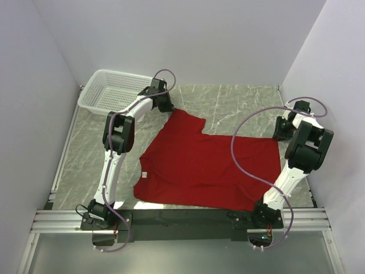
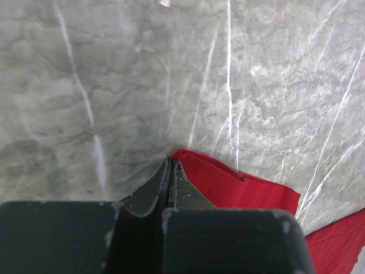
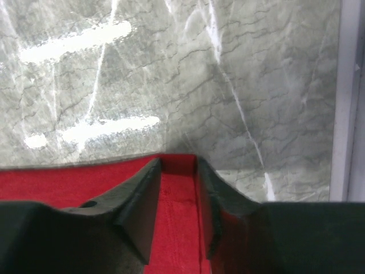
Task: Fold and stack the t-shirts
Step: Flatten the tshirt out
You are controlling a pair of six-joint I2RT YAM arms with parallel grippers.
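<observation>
A red t-shirt (image 1: 205, 165) lies spread flat on the marble table, with a white neck label at its left edge. My left gripper (image 1: 166, 104) is at the tip of the far sleeve. In the left wrist view its jaws (image 2: 171, 162) are pressed together at the raised edge of the red sleeve (image 2: 239, 185), and seem to pinch it. My right gripper (image 1: 280, 130) is at the shirt's far right corner. In the right wrist view it (image 3: 178, 162) is open, low over the table, with the red cloth (image 3: 57, 182) lying between its fingers.
A white mesh basket (image 1: 114, 88) stands at the back left, just behind the left gripper. Bare marble table (image 1: 239, 103) lies behind the shirt. Walls close in on both sides, and a metal rail runs along the right edge (image 3: 348, 114).
</observation>
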